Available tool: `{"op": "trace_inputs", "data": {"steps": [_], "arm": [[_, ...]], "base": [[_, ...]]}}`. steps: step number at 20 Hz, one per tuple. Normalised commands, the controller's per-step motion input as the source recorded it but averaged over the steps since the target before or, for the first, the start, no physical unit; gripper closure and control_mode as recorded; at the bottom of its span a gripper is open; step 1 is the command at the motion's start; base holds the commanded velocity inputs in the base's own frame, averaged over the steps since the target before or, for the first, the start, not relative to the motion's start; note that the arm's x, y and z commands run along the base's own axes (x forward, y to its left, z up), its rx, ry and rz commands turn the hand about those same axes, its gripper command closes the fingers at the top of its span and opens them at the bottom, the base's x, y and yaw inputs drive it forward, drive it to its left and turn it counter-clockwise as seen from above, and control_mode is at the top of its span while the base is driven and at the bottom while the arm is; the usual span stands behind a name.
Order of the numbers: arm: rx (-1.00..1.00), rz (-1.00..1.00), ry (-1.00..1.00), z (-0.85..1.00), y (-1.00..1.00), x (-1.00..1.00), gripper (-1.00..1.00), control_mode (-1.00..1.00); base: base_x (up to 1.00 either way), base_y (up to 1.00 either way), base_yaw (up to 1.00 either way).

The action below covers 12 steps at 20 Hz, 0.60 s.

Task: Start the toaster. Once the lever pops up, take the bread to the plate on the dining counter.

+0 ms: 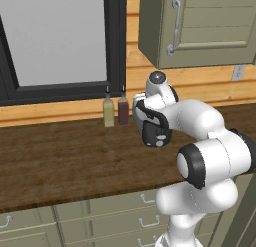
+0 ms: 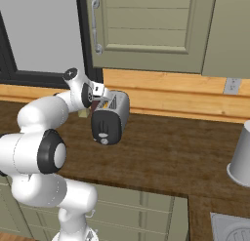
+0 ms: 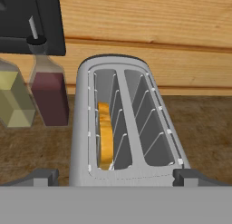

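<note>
The silver-white toaster (image 1: pixel 150 122) (image 2: pixel 113 113) stands on the dark wood worktop (image 1: pixel 65 156), its black end panel (image 2: pixel 105 128) facing the robot. Low on that panel sits a small light tab, the lever (image 2: pixel 101 134), too small to read its height. The hand view looks down into the toaster (image 3: pixel 127 128): the tan-yellow bread (image 3: pixel 105 138) stands edge-on in the left slot, sunk below the rim, and the right slot is bare. My gripper (image 3: pixel 115 178) hovers open just above the toaster's near end, one fingertip on each side. The plate and the dining counter are out of view.
Two slim bottles, one yellow (image 1: pixel 108 112) and one dark red (image 1: pixel 123 110), stand against the plank wall left of the toaster. A green-grey wall cabinet (image 1: pixel 200 26) hangs overhead. A grey canister (image 2: pixel 242 157) and a sink corner (image 2: pixel 234 230) lie to the right.
</note>
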Motion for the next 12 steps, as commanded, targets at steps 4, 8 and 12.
{"op": "trace_inputs", "data": {"steps": [4,8,12], "arm": [[0.0,0.0,0.0,0.0,0.0,0.0,-1.0,-1.0],[0.0,0.0,0.0,0.0,0.0,0.0,-1.0,-1.0],[0.0,0.0,0.0,0.0,0.0,0.0,-1.0,-1.0]], "base": [[0.0,0.0,0.0],[0.0,0.0,0.0],[0.0,0.0,0.0]]}}
